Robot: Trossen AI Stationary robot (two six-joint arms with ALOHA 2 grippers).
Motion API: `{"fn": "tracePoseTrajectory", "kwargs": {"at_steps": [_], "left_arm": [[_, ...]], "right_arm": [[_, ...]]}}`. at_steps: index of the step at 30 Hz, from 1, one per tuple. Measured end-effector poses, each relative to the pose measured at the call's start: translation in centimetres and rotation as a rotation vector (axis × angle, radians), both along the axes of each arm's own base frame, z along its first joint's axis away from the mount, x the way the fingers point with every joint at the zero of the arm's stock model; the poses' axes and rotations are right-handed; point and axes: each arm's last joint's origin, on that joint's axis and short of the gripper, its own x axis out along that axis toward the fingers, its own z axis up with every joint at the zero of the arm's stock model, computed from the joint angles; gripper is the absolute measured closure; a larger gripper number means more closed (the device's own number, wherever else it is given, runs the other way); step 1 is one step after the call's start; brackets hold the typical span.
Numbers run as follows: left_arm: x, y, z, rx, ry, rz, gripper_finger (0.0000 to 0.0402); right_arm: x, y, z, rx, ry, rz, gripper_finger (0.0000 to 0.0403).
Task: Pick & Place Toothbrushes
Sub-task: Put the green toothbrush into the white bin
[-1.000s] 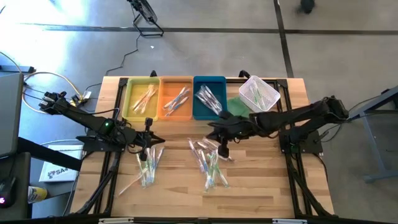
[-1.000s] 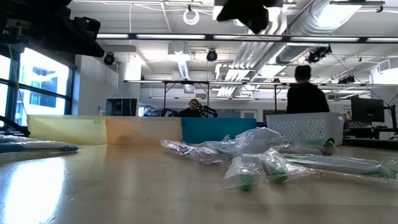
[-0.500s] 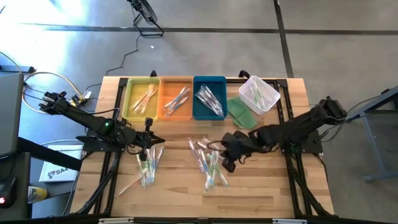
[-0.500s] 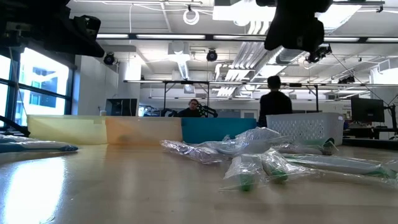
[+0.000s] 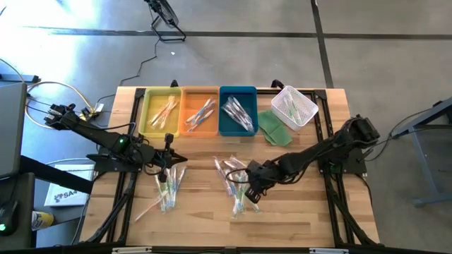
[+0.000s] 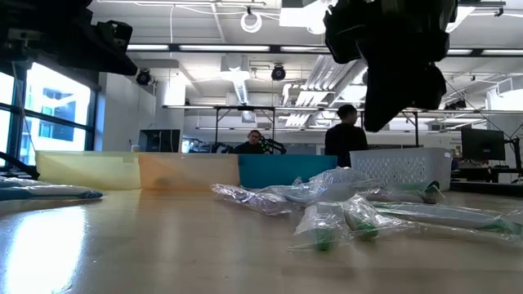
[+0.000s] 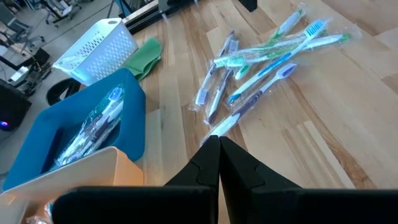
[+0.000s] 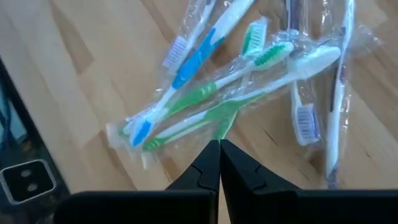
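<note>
Both claws pinched closed, empty: right claw (image 5: 248,192) over toothbrushes (image 5: 239,185) (wrappers show no legible print); left claw (image 5: 164,171) waiting.

Left gripper (image 5: 168,161) shut, hovering over table's left-centre, arm stretched in from left edge. Right gripper (image 5: 252,189) shut, low over near-centre, arm reaching in from right.
</note>
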Motion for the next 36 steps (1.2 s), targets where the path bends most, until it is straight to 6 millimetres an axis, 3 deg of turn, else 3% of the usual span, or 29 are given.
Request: {"fn": "tracePoseTrajectory", "kwargs": {"at_steps": [7, 15, 22, 31, 36], "left_arm": [[0.0, 0.0, 0.0, -0.001, -0.001, 0.000, 0.0398], [0.0, 0.0, 0.0, -0.003, -0.001, -0.003, 0.0398], [0.0, 0.0, 0.0, -0.001, 0.001, -0.003, 0.0398], [0.0, 0.0, 0.0, 0.007, 0.006, -0.006, 0.0398], [-0.1, 0.0, -0.2, 0.030, 0.029, -0.012, 0.0398]], "right_arm": [[0.9, 1.7, -1.2, 0.009, -0.014, 0.010, 0.0400], [3.9, 2.7, -0.8, -0.086, 0.027, -0.005, 0.0400], [3.6, 2.0, -0.8, -0.203, 0.219, -0.257, 0.0400], [4.2, 1.2, -0.8, -0.155, 0.176, -0.434, 0.0399], [4.2, 1.1, -0.7, -0.170, 0.166, -0.446, 0.0372]]}}
